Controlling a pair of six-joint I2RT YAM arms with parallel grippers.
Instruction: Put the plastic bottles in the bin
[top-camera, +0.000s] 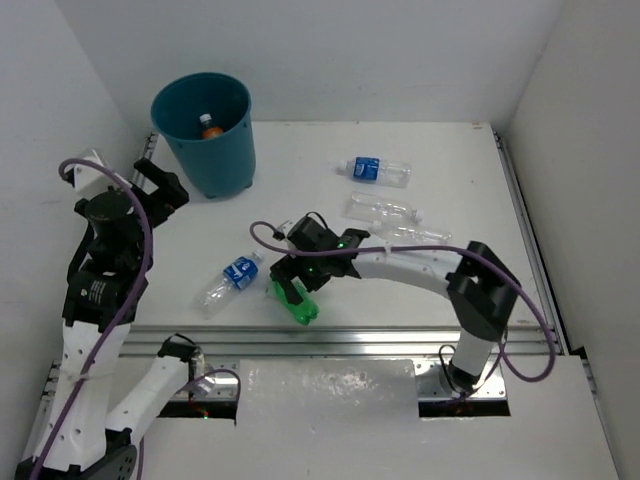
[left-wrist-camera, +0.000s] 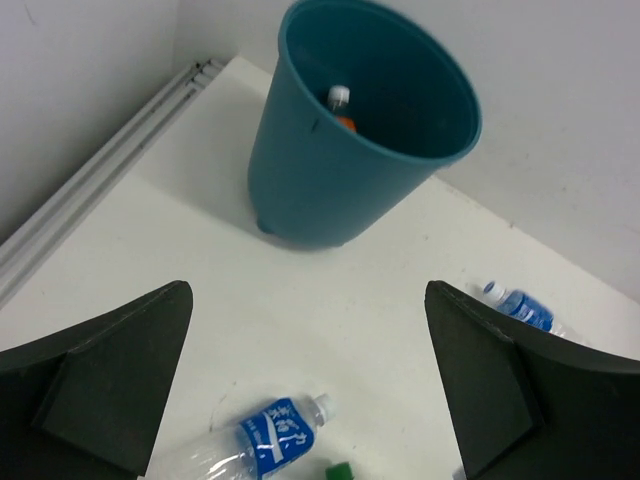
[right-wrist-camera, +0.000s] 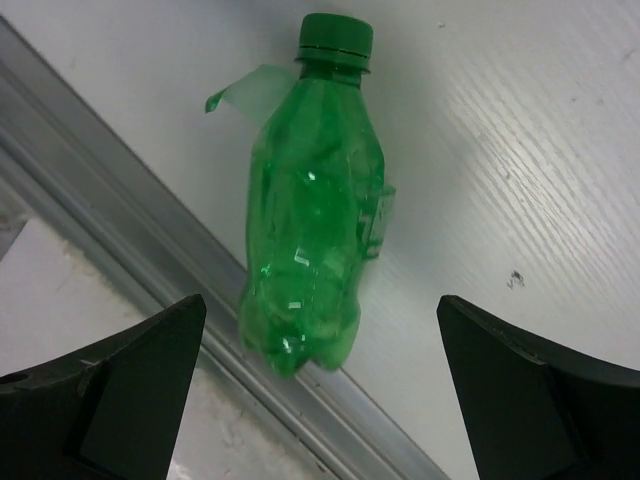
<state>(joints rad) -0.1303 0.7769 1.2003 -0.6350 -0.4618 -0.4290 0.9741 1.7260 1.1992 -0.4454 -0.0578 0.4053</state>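
White tabletop (top-camera: 450, 150) carries the green bottle (right-wrist-camera: 310, 200) on its side at the near edge, base at the metal rail (right-wrist-camera: 130, 250), framed by the widely spread fingers of the right gripper (right-wrist-camera: 318, 330), neither touching it. A near blue-labelled bottle (top-camera: 232, 280) lies just left; a far blue-labelled bottle (top-camera: 378, 171) and two clear bottles (top-camera: 385, 210) lie further right. Far left, the bin (top-camera: 222, 165) holds an orange-labelled bottle (top-camera: 210, 128), the left gripper (left-wrist-camera: 308, 290) beside it, spread and empty.
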